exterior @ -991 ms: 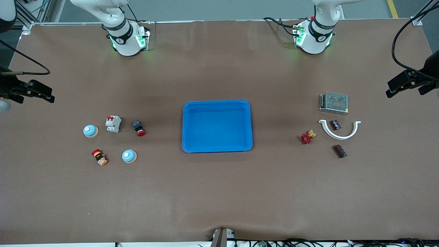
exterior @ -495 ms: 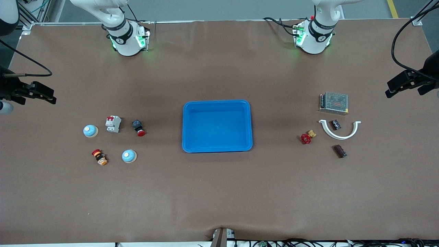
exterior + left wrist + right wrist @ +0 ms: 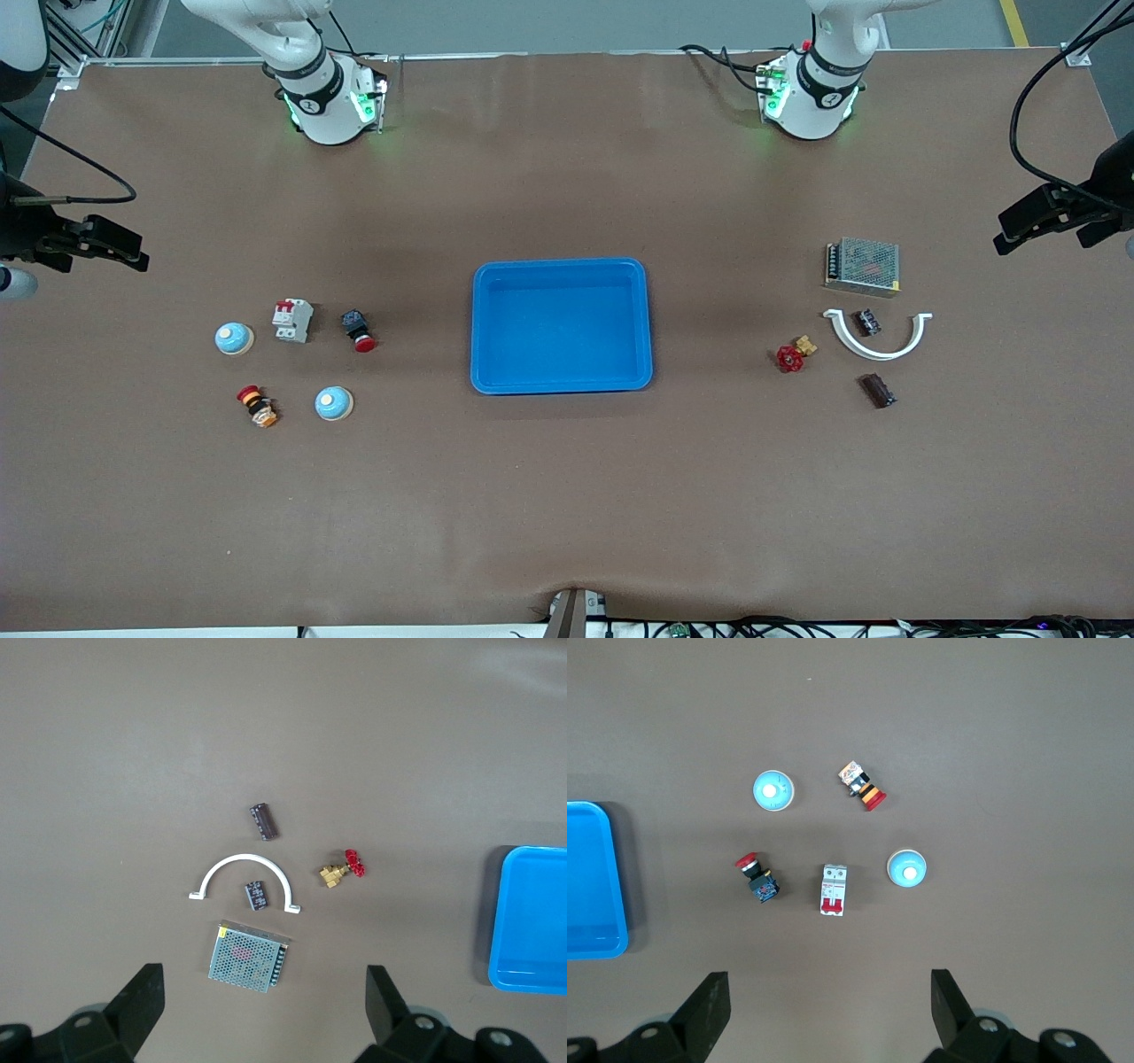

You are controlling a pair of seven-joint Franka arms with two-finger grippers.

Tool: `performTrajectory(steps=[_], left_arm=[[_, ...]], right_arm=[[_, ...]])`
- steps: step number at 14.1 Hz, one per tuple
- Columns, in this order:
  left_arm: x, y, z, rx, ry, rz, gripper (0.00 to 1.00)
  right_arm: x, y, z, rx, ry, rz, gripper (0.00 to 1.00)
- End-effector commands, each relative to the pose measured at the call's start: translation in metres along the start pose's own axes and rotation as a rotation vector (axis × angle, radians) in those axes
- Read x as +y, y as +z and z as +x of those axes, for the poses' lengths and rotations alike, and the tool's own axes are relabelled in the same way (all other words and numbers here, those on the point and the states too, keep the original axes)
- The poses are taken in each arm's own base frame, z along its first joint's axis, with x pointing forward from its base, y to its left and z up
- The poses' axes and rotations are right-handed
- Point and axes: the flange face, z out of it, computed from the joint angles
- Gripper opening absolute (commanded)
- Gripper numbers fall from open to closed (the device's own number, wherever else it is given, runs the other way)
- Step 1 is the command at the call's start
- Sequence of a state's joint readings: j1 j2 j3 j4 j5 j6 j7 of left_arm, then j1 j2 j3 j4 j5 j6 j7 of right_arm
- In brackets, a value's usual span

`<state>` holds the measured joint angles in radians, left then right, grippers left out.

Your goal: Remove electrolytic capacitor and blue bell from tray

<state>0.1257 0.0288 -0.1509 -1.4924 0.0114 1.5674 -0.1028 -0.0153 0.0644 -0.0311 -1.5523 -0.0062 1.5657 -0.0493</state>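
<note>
Tray (image 3: 561,324), mid-bench, holds nothing; we find both capacitors (image 3: 877,390) toward the left arm's end and both blue bells (image 3: 334,403) toward the right arm's. Left gripper (image 3: 1038,217) and right gripper (image 3: 99,241) hover wide open above their own ends.

This looked like a robotics lab. Two arm bases (image 3: 330,102) were bolted to a brown-covered table (image 3: 567,496), with cables (image 3: 797,626) along its edge. Small electrical parts (image 3: 292,320) lay on it.
</note>
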Motion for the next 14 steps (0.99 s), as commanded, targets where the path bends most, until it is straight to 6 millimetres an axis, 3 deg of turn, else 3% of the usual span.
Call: performTrajectory(steps=[1,8,14], left_arm=[[-0.002,-0.004,0.003,0.006,0.001,-0.016,1.00],[0.002,-0.015,0.001,0.026,0.003,-0.035,1.00],[-0.001,-0.012,0.000,0.014,-0.001,-0.051,1.00]], right_arm=[[0.002,-0.007,0.000,0.013,0.012,0.012,1.00],[0.002,-0.007,0.000,0.013,0.012,0.012,1.00],[0.001,-0.008,0.000,0.015,0.009,0.011,1.00]])
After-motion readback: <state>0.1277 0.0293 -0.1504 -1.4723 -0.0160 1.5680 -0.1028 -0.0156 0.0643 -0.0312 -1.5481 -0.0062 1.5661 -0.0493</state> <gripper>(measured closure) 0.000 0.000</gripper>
